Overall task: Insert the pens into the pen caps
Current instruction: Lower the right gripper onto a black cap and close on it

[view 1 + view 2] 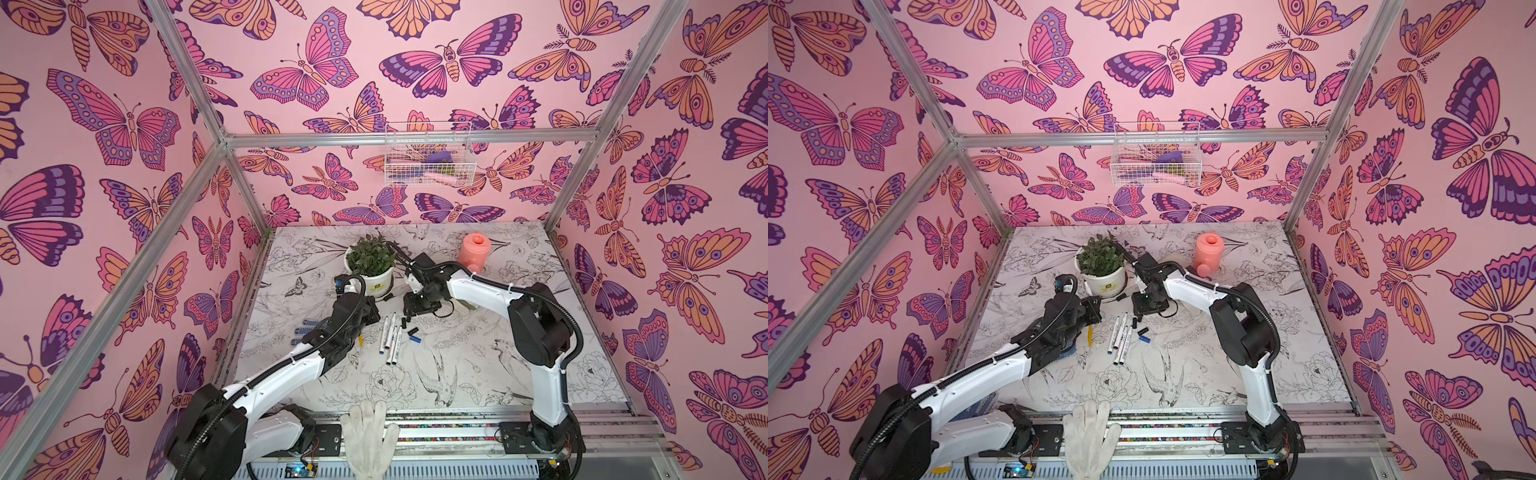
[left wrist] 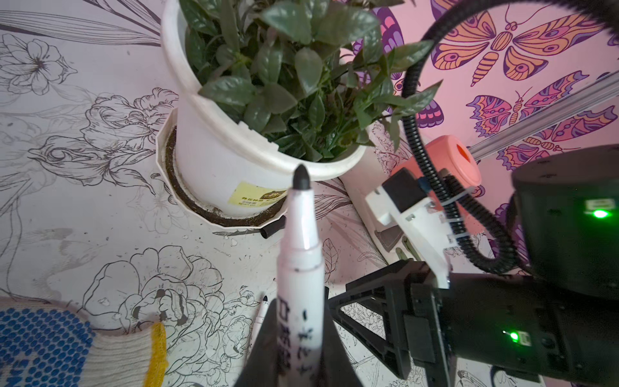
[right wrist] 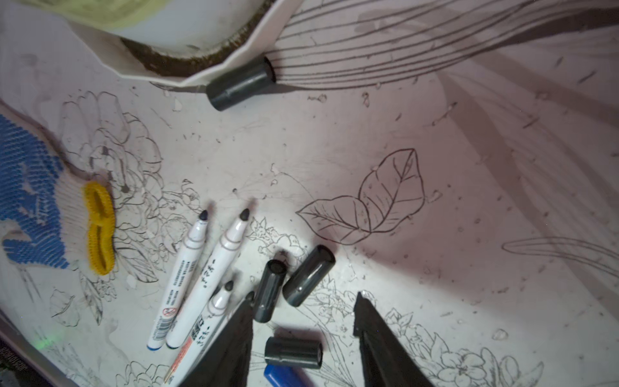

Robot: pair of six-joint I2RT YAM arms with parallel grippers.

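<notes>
Leafy plant (image 2: 284, 67): white pot (image 2: 211, 167), black cap (image 2: 273, 229) beside.

Arms extended; left gripper (image 2: 299, 308) clamped on a white marker, right gripper (image 3: 303, 298) jaws apart.

The blue cap (image 3: 284, 377) is running off the right wrist view's edge — in a top view the left arm (image 1: 286, 368) is hiding most of the dotted glove (image 1: 302, 331).

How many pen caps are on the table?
5: one black cap by the plant saucer; three black caps clustered beside the pens; a blue cap alongside. Others may be hidden.
</notes>
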